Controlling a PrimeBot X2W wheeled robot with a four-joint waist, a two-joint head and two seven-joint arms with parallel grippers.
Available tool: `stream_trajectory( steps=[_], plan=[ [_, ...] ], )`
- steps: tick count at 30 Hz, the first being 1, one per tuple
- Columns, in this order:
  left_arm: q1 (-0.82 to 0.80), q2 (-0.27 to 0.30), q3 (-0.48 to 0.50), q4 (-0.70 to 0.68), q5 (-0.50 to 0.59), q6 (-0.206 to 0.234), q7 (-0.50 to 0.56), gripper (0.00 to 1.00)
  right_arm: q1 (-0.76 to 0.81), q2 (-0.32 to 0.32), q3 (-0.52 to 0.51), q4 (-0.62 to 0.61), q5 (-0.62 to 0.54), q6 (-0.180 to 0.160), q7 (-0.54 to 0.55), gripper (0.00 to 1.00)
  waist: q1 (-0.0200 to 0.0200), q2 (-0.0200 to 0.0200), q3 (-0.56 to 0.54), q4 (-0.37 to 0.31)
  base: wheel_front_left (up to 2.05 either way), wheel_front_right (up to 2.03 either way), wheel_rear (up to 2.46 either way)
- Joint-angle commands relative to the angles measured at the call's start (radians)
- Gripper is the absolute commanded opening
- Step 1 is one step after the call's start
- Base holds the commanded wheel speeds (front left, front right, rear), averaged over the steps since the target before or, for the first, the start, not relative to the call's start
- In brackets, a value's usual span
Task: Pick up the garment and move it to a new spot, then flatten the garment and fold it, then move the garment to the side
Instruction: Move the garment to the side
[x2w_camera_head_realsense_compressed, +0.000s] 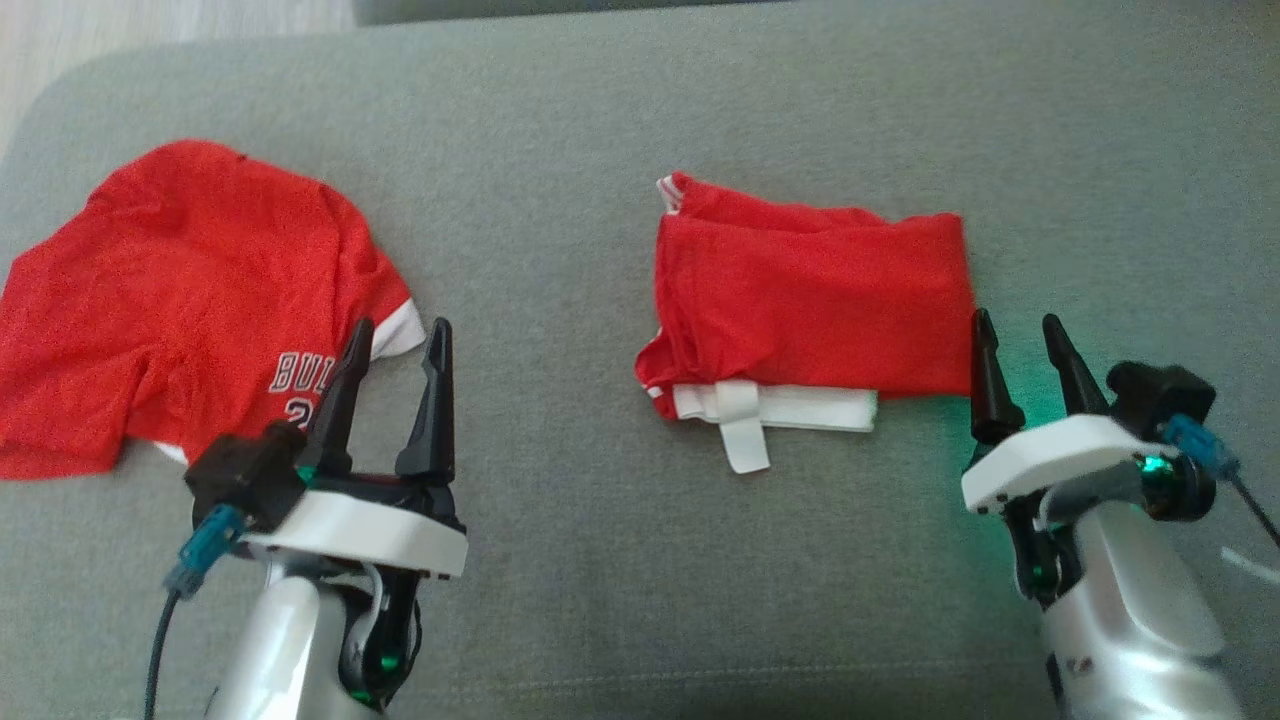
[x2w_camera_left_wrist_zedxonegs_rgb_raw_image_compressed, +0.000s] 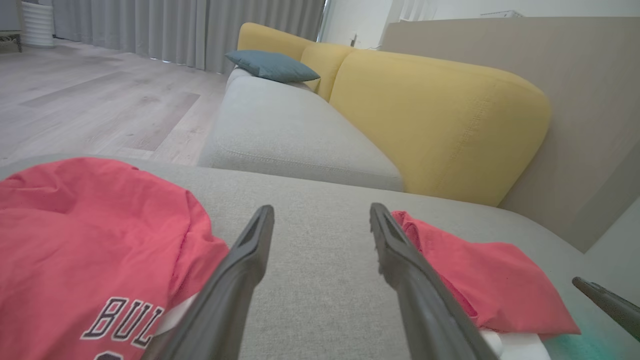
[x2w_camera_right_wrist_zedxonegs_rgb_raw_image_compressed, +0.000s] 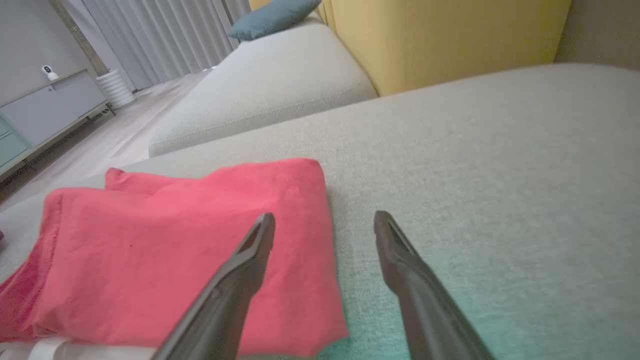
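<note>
A folded red garment (x2w_camera_head_realsense_compressed: 810, 300) with a white waistband and tab (x2w_camera_head_realsense_compressed: 745, 430) lies on the grey couch seat, right of centre; it also appears as the red garment (x2w_camera_right_wrist_zedxonegs_rgb_raw_image_compressed: 175, 255) and the folded garment (x2w_camera_left_wrist_zedxonegs_rgb_raw_image_compressed: 480, 285). My right gripper (x2w_camera_head_realsense_compressed: 1020, 335) hovers open at its right edge, left finger over the cloth's corner, holding nothing. My right gripper (x2w_camera_right_wrist_zedxonegs_rgb_raw_image_compressed: 325, 220) straddles that edge. A red jersey (x2w_camera_head_realsense_compressed: 180, 300) with "BUL" lettering lies spread at the left. My left gripper (x2w_camera_head_realsense_compressed: 398, 335) is open beside the jersey's white-trimmed sleeve, empty; my left gripper (x2w_camera_left_wrist_zedxonegs_rgb_raw_image_compressed: 320, 212) points over bare seat.
The grey seat (x2w_camera_head_realsense_compressed: 560, 560) has free room between the two garments and in front of them. A second grey seat section (x2w_camera_left_wrist_zedxonegs_rgb_raw_image_compressed: 295, 135) with a yellow backrest (x2w_camera_left_wrist_zedxonegs_rgb_raw_image_compressed: 435, 120) and a blue cushion (x2w_camera_left_wrist_zedxonegs_rgb_raw_image_compressed: 272, 66) lies beyond. Wooden floor (x2w_camera_left_wrist_zedxonegs_rgb_raw_image_compressed: 90, 105) lies left.
</note>
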Motion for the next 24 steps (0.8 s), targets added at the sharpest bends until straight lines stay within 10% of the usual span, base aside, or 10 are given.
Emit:
stream_trajectory(
  steps=[1, 12, 13, 14, 24],
  plan=[
    [-0.039, 0.011, 0.026, -0.03, 0.007, -0.002, -0.005, 1.0, -0.034, -0.001, 0.016, -0.012, 0.008, 0.003, 0.002, 1.0, 0.0, -0.0001, 0.024, 0.021, 0.0, 0.0, 0.0],
    [-0.085, 0.011, 0.021, -0.029, 0.008, -0.011, -0.005, 1.0, -0.204, -0.001, -0.018, 0.247, 0.018, 0.003, 0.01, 1.0, 0.0, -0.0001, 0.105, 0.067, 0.0, 0.0, 0.0],
    [-0.088, 0.011, 0.023, -0.028, 0.009, -0.011, -0.005, 1.0, -0.214, -0.001, -0.017, 0.263, 0.014, 0.003, 0.005, 0.34, 0.0, -0.0001, 0.109, 0.066, 0.0, 0.0, 0.0],
    [-0.09, 0.011, 0.025, -0.028, 0.01, -0.011, -0.005, 1.0, -0.223, -0.001, -0.015, 0.277, 0.006, 0.003, -0.001, 0.0, 0.0, -0.0001, 0.112, 0.064, 0.0, 0.0, 0.0],
    [-0.095, 0.011, 0.047, -0.023, 0.023, -0.016, -0.005, 1.0, -0.293, -0.068, -0.076, 0.258, -0.212, 0.003, -0.045, 0.0, 0.0, -0.0001, 0.109, -0.01, 0.0, 0.0, 0.0]
  ],
)
